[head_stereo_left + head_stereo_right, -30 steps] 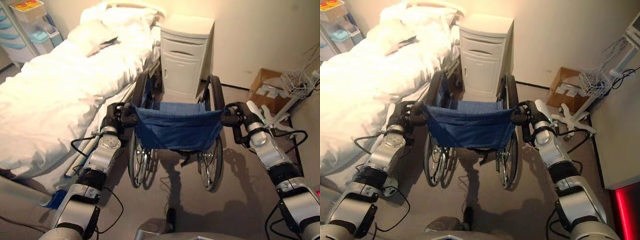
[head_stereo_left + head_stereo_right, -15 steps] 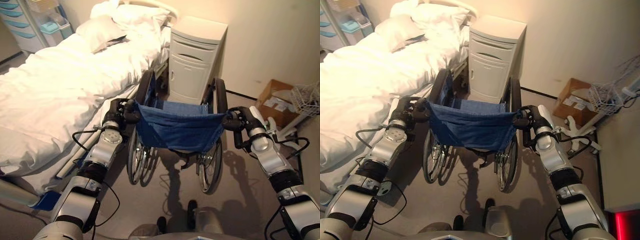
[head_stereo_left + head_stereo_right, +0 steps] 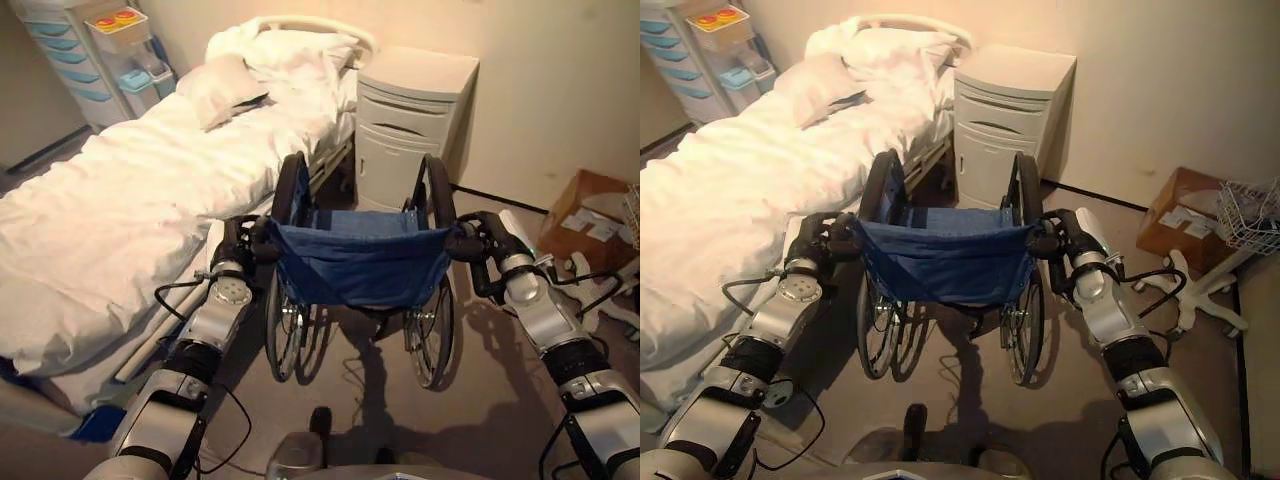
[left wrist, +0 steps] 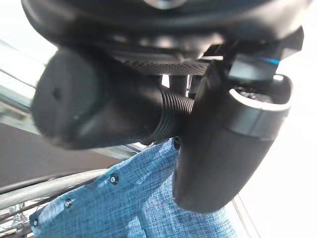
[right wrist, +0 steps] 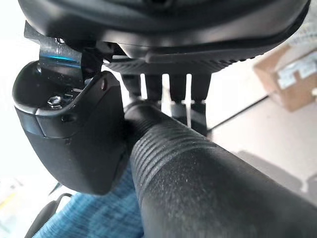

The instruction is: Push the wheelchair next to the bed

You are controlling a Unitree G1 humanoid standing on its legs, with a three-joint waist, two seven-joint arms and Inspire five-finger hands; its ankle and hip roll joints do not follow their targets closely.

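Bed (image 3: 120, 200) lies on the wheelchair's left, its white bedding reaching down toward the near wheel, and compared with a second ago more of its head end, with the pillows and the drawer cart (image 3: 95, 50) beyond, has come into the eye views, which reads as the robot and camera advancing rather than the furniture moving. The left hand (image 3: 237, 243) is wrapped round the left push handle (image 4: 104, 106), with the thumb curled under the ribbed grip in its wrist view, as it was a second ago. The wheelchair (image 3: 360, 265) stands between the arms, just beside the bed frame, with its blue sling back facing the robot and its front pointing at the white bedside cabinet (image 3: 410, 125), which now sits closer to the chair's front than before. The right hand (image 3: 482, 243) is likewise clenched round the right push handle (image 5: 198, 168). A cardboard box (image 3: 590, 205) rests on the floor well to the wheelchair's right. Judging from this, the chair is rolling forward alongside the bed and the push looks nearly done, with little room left before the cabinet.
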